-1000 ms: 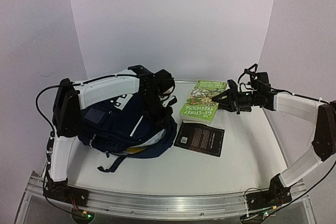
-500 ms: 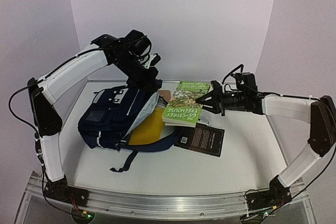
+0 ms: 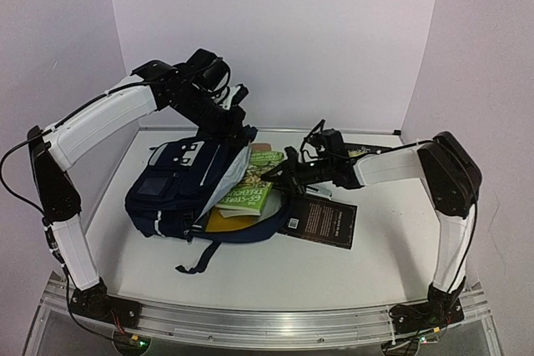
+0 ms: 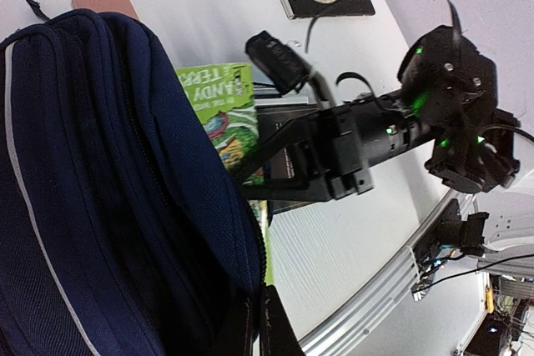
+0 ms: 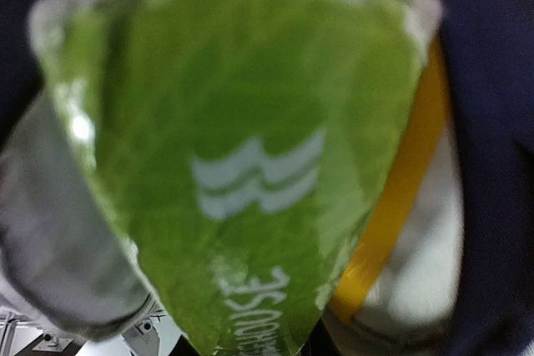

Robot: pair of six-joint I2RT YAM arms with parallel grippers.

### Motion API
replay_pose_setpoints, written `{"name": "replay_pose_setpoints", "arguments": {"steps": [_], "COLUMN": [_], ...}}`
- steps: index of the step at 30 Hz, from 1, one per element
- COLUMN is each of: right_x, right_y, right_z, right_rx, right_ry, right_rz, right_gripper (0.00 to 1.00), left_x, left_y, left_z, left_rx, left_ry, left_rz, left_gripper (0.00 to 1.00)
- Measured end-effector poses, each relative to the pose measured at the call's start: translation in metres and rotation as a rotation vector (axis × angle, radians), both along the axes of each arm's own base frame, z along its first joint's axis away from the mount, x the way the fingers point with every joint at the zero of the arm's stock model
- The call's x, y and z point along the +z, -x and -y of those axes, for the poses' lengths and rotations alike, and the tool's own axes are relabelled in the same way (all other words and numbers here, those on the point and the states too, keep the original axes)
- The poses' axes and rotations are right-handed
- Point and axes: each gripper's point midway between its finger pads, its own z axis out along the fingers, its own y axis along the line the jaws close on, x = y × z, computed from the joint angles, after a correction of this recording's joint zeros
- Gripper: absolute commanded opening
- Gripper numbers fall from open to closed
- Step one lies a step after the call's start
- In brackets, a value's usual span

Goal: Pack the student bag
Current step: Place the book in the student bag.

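The student bag (image 3: 175, 185), a navy-blue backpack with a thin pale stripe, lies on the table left of centre with its mouth facing right. My left gripper (image 3: 237, 127) is raised above it and shut on the zipper edge of the bag (image 4: 108, 189), holding the opening up; its fingers (image 4: 279, 327) pinch the fabric. My right gripper (image 3: 289, 174) is shut on a green book (image 3: 249, 183), whose far end lies inside the opening. The green book (image 5: 242, 147) fills the right wrist view and hides the fingers. A yellow flat item (image 3: 222, 221) lies inside the bag beneath it.
A black book (image 3: 317, 219) lies flat on the table just right of the bag, under my right forearm. A black strap (image 3: 193, 258) trails toward the front edge. White walls stand close behind and at both sides.
My left arm rose and pulled the bag's opening up and wide. My right gripper carried the green book leftward from the table's middle into the bag's mouth.
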Motion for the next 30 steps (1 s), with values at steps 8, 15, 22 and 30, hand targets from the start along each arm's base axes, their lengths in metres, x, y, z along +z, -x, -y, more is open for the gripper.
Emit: {"name": "replay_pose_setpoints", "arguments": {"steps": [8, 15, 22, 30], "right_x": [-0.038, -0.032, 0.039, 0.054], "right_y": [0.0, -0.005, -0.006, -0.026], "right_z": [-0.039, -0.025, 0.012, 0.024], "right_rx": [0.001, -0.004, -0.016, 0.032], "right_ry": [0.086, 0.208, 0.321, 0.445], "right_rz": [0.0, 0.085, 0.333, 0.585], "right_gripper": [0.72, 0.87, 0.71, 0.53], "left_x": [-0.001, -0.01, -0.014, -0.014], "left_y": [0.001, 0.001, 0.004, 0.009], "left_z": [-0.008, -0.016, -0.026, -0.026], "left_rx": [0.036, 0.075, 0.099, 0.089], "left_ry": [0.004, 0.016, 0.036, 0.057], "left_rz": [0.015, 0.0, -0.009, -0.015], "left_gripper": [0.0, 0.0, 0.0, 0.0]}}
